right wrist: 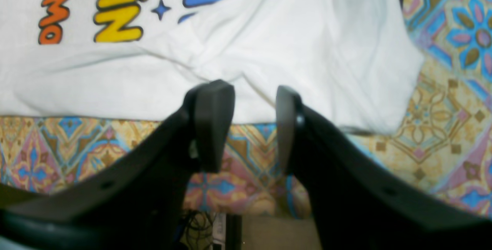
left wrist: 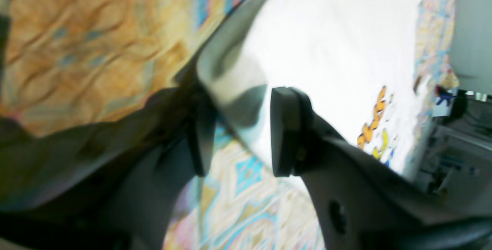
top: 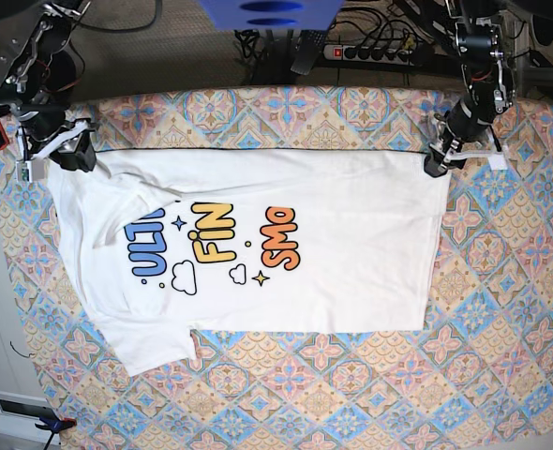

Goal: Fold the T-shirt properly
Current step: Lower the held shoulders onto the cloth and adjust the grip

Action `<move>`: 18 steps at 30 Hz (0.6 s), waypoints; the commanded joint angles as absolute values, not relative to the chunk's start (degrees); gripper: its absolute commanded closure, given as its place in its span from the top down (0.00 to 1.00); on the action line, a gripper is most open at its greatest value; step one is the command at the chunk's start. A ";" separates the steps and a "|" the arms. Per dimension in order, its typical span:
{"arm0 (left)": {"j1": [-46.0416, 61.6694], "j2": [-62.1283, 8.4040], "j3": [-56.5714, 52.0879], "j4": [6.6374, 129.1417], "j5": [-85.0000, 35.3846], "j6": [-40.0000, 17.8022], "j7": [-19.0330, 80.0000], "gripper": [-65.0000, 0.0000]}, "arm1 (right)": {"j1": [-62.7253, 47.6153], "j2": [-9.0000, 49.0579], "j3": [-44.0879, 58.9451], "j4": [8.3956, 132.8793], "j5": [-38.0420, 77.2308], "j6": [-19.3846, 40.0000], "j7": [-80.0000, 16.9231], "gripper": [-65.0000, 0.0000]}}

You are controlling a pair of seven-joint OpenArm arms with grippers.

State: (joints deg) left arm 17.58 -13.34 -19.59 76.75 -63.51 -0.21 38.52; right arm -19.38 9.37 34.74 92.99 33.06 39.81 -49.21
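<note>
A: Where does the T-shirt (top: 258, 244) lie?

B: Flat on the patterned tablecloth (top: 501, 309), print up. Its far long edge is straight, and looks like a fold line already made. Its long axis runs side to side across the base view, sleeves toward that view's left, hem toward its right.

A: And the claws?

B: Each sits at one end of that far edge. The right gripper (top: 75, 150) is at the shoulder corner; the left gripper (top: 438, 161) is at the hem corner.

A: Are they holding cloth?

B: The left wrist view shows a lifted white edge running between the left claw's spread fingers (left wrist: 282, 130), so it seems to be around the hem. Whether it truly pinches, I cannot tell; the picture is blurred. In the right wrist view the jaws stand apart with both the shirt's edge and tablecloth showing between them, so nothing is gripped there.

A: So what does the next move turn on?

B: I judge it is the shirt body lying toward the near side from both claws. Each arm is nearest its own corner, so both would carry that edge across the short axis together.
</note>
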 commanded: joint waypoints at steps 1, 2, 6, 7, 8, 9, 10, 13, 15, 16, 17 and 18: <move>17.01 -13.67 -19.38 76.18 -62.99 0.48 39.34 0.35 | -19.12 10.15 35.12 93.93 34.33 40.00 -47.87 0.34; 16.66 -13.58 -19.21 75.65 -62.90 0.48 39.34 0.34 | -19.21 10.15 35.21 93.93 34.33 40.00 -47.87 0.34; 15.78 -13.67 -17.10 75.47 -62.90 0.48 39.34 0.33 | -20.35 10.07 37.41 93.85 34.33 40.00 -47.87 0.38; 15.78 -13.67 -17.10 75.56 -62.99 0.48 39.34 0.31 | -20.44 9.98 38.11 93.58 34.33 40.00 -47.87 0.40; 15.78 -13.67 -17.10 75.56 -62.99 0.40 39.34 0.27 | -20.44 9.45 38.55 93.23 34.33 40.00 -47.87 0.43; 15.78 -13.67 -17.10 75.56 -62.99 0.40 39.34 0.22 | -20.44 9.19 39.16 92.79 34.33 40.00 -47.87 0.47; 15.78 -13.67 -17.10 75.56 -62.99 0.31 39.34 0.15 | -20.44 9.01 39.96 92.09 34.33 40.00 -47.87 0.50; 15.78 -13.67 -17.10 75.47 -62.99 0.31 39.34 0.00 | -20.35 9.01 41.01 89.71 34.33 40.00 -47.87 0.56; 16.04 -13.67 -17.10 75.47 -62.99 0.31 39.34 0.00 | -20.35 9.01 41.10 88.04 34.33 40.00 -47.87 0.57; 16.04 -13.67 -17.10 75.47 -62.99 0.31 39.34 0.00 | -20.35 9.01 41.10 86.99 34.33 40.00 -47.87 0.57; 16.04 -13.67 -17.10 75.47 -62.99 0.31 39.34 0.00 | -20.26 9.01 41.10 86.02 34.33 40.00 -47.87 0.57; 16.04 -13.67 -17.10 75.47 -62.99 0.31 39.34 0.00 | -20.26 9.19 41.10 84.70 34.33 40.00 -47.87 0.57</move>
